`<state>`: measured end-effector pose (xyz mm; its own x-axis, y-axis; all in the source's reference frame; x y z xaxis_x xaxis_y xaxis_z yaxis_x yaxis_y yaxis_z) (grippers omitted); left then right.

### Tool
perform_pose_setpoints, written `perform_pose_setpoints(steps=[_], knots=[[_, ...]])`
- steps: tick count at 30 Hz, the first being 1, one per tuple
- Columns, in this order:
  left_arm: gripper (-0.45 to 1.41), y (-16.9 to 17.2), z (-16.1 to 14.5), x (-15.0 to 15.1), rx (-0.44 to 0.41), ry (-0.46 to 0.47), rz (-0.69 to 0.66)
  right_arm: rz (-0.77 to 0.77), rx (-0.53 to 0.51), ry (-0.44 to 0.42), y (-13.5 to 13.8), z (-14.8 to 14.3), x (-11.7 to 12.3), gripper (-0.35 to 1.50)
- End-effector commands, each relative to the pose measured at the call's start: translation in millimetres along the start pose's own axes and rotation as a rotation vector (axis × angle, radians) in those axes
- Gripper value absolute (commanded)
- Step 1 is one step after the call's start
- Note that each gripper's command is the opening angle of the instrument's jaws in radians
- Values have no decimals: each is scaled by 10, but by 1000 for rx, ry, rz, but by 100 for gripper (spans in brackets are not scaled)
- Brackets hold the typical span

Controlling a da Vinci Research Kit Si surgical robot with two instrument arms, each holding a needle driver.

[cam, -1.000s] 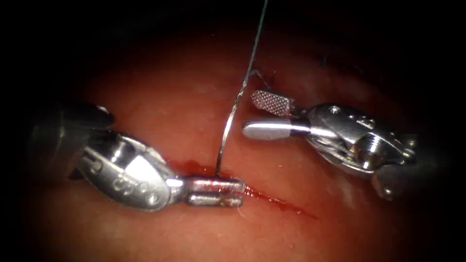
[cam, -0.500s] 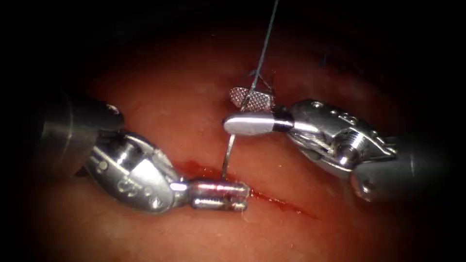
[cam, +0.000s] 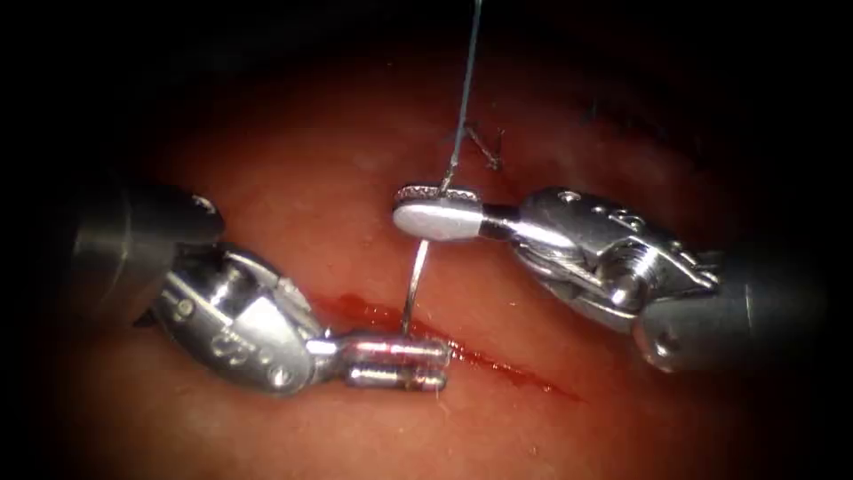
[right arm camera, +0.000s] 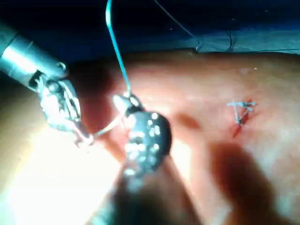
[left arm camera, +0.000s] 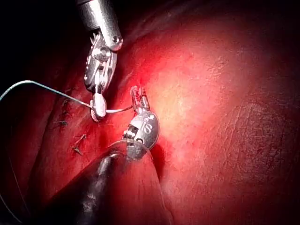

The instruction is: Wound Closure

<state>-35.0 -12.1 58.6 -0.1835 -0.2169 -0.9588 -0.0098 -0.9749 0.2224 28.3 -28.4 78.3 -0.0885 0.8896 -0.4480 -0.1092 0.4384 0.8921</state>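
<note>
Bare tissue (cam: 293, 187) left of needle (cam: 412, 284)

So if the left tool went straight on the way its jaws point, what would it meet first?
Probably just the tissue along the cut. The left tool holds the needle near its tip, jaws pointing along the red fluid. The right tool grips the needle's swaged end, off that line. Depth is unclear.
</note>
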Motion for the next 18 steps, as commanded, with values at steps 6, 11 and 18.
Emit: perform_pose_setpoints(steps=[6,11,18], knots=[[4,-2,9,-5,-16,-13,-118,6,-12,2,4,3,0,-35],[21,-5,9,-7,-29,-50,-249,-29,-37,9,8,0,3,-35],[21,-2,-5,-6,-57,-77,-304,-189,-139,-10,16,-3,11,-35]])
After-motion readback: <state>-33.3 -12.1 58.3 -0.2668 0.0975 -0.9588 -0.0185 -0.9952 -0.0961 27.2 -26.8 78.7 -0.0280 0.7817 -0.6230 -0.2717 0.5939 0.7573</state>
